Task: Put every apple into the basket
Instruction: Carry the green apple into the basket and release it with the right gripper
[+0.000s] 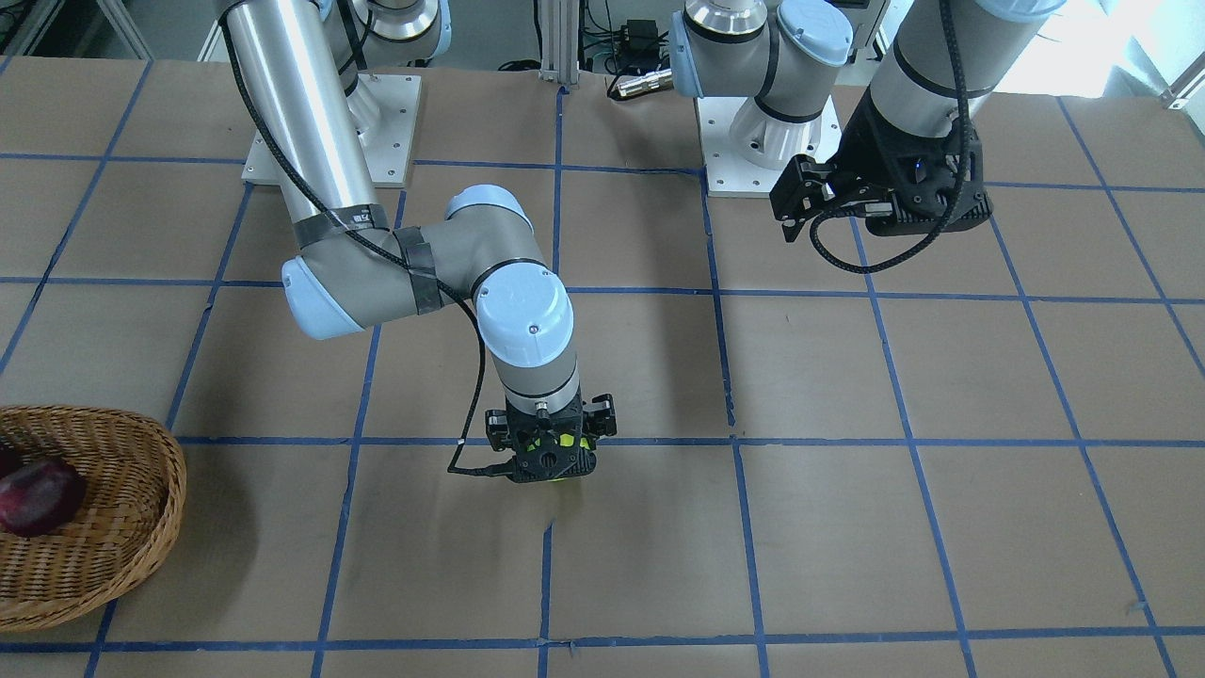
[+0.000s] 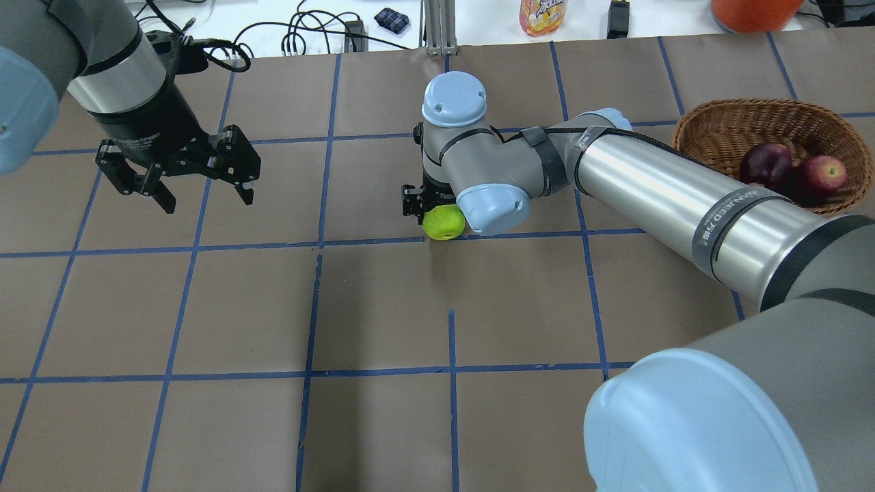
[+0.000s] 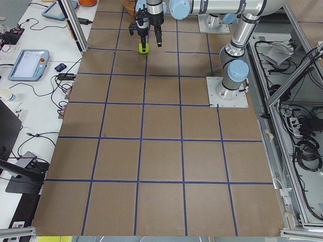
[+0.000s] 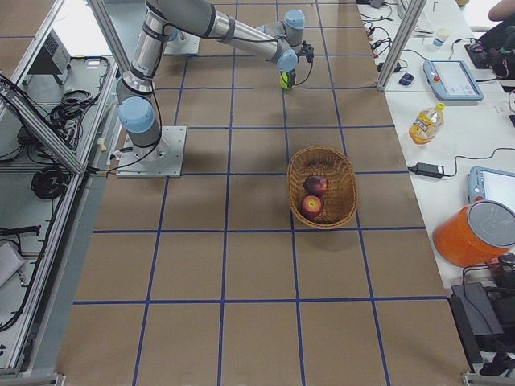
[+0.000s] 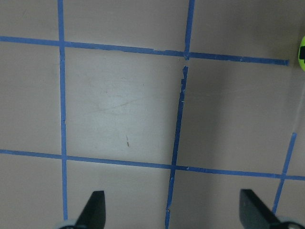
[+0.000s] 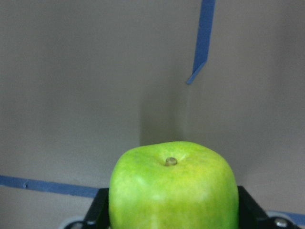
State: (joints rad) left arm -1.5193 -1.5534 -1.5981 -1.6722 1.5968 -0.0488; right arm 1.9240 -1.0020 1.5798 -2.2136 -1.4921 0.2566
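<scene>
with right jaws clenched on the round bright yellow-green apple (image 2: 444,223) and left jaws spread, could lose it off slick skin mid-carry toward the light-brown oval wicker basket (image 2: 718,126).

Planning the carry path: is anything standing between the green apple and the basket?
Nothing visible does. The green apple sits between the right pincer's fingers, and only the taped table surface lies between it and the basket.
</scene>
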